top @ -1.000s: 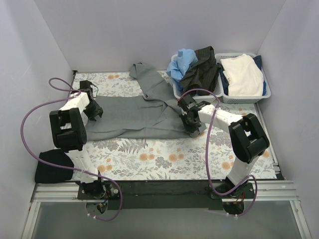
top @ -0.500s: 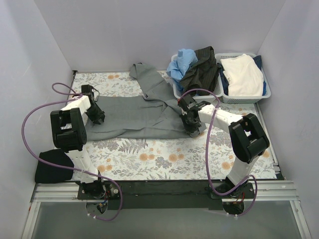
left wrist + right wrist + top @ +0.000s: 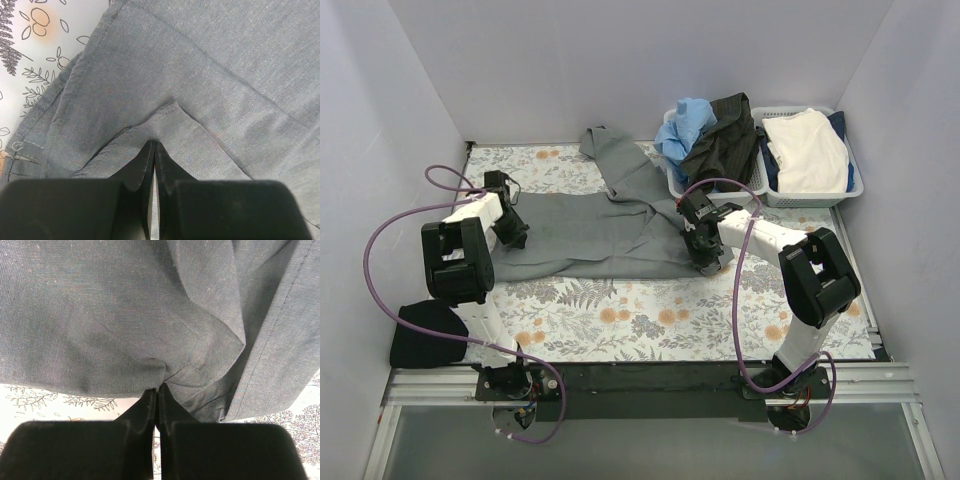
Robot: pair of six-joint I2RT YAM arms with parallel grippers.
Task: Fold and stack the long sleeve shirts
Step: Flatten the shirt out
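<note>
Mid-frame, the left fingers [image 3: 140, 172] and right fingers [image 3: 145, 412] are each clenched on the grey shirt [image 3: 590, 232], which lies spread on the counter [image 3: 640, 312].

Spread grey shirt [image 3: 590, 232] on floral table [image 3: 620, 320], left gripper [image 3: 512, 235] at its left edge, right gripper [image 3: 708, 258] at its right

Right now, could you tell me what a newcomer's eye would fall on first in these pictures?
The large grey shirt lies spread across the middle of the floral table, with the left gripper and right gripper pinching it at opposite ends, jaws shut. Behind it at the far right, white baskets hold heaped clothes, and a black shirt sits at the near-left corner.
</note>
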